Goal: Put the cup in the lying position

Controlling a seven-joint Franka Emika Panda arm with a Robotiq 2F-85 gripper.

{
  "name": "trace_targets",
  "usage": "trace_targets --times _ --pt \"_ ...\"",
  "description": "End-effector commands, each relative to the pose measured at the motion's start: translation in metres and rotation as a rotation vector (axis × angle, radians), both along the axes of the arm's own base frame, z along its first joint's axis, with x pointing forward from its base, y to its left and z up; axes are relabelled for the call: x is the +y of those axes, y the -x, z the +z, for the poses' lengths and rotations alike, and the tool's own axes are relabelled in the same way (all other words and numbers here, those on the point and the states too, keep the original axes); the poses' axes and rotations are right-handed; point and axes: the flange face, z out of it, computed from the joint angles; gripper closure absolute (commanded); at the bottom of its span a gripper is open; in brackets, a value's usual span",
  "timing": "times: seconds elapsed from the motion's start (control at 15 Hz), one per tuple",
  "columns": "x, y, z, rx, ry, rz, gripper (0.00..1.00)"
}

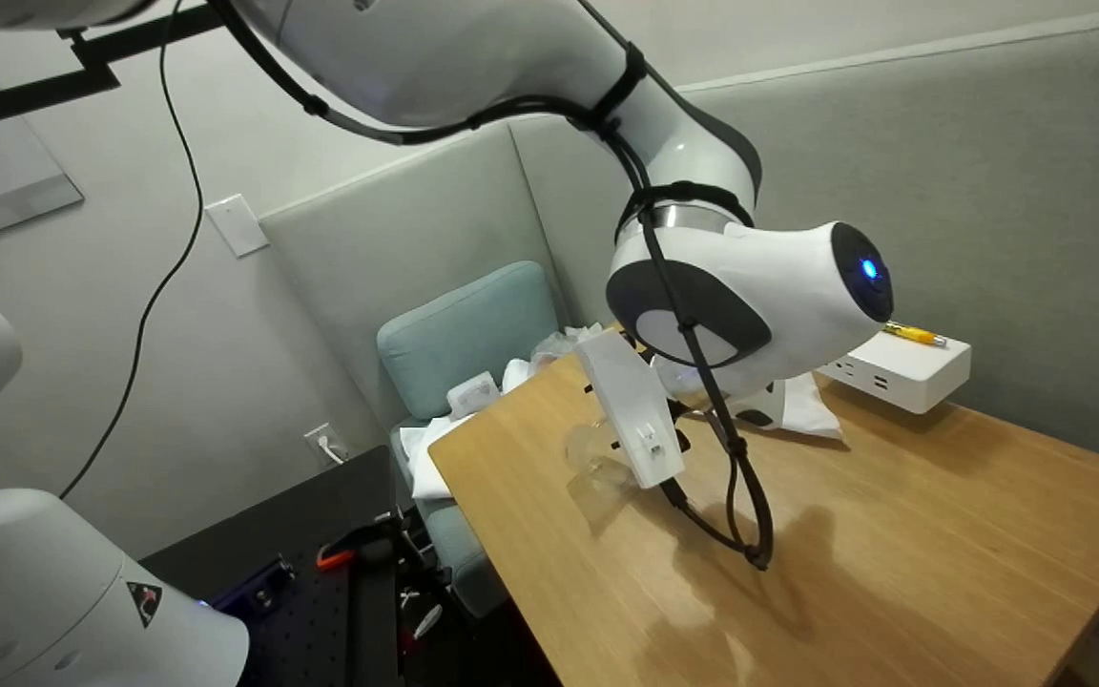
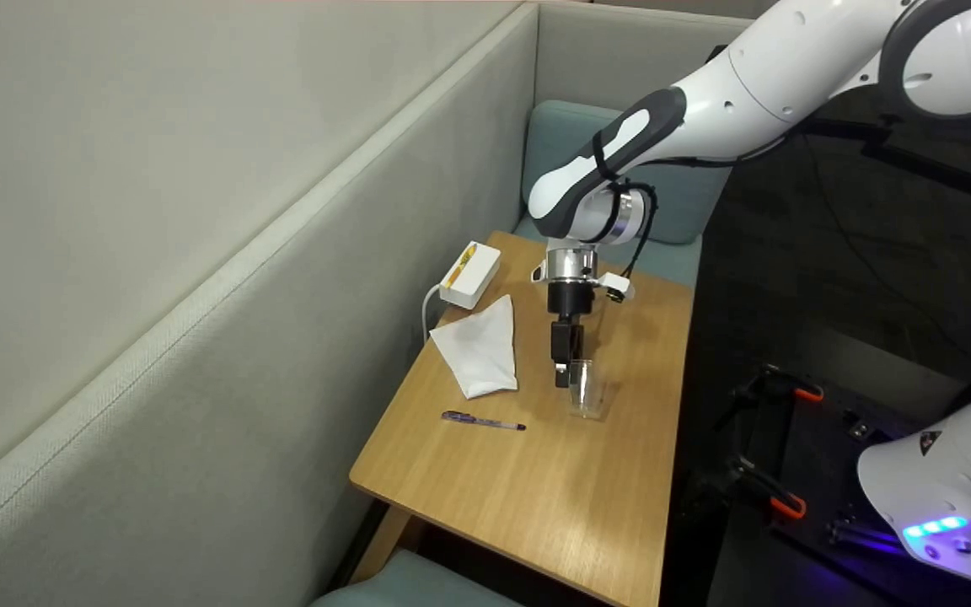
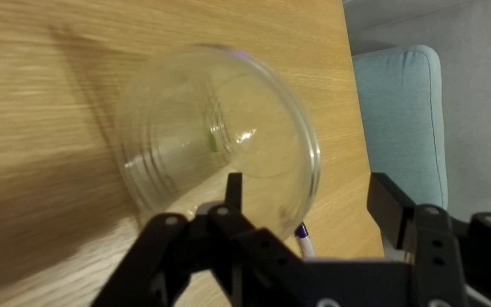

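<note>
The clear cup [image 2: 587,394] appears to lie on its side on the wooden table in an exterior view. It also shows faintly [image 1: 592,453], partly hidden by the wrist's white camera housing. In the wrist view the cup [image 3: 177,140] is large, its round rim facing the camera. My gripper [image 2: 568,371] slants down right beside the cup's rim. In the wrist view the gripper [image 3: 303,179] is open, its fingers wide apart. One finger overlaps the cup and the other stands beyond the rim, with a stretch of the rim between them. I cannot tell if a finger touches the cup.
A white box [image 2: 477,278] with a yellow cutter-like item [image 2: 461,263] on it stands at the table's wall side. A white cloth [image 2: 481,347] and a thin pen [image 2: 485,421] lie near the cup. The padded bench back [image 1: 988,210] borders the table [image 1: 941,534].
</note>
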Motion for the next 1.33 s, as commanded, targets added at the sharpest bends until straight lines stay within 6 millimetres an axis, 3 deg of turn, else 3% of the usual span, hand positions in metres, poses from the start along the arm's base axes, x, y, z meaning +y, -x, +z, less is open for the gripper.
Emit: trace_targets --times 0.0,0.6,1.27 --pt "-0.002 -0.003 0.018 -0.025 0.063 0.008 0.00" --pt "-0.004 0.002 0.049 -0.054 0.142 0.061 0.00" --pt "0.004 0.029 0.114 -0.122 0.482 0.121 0.00"
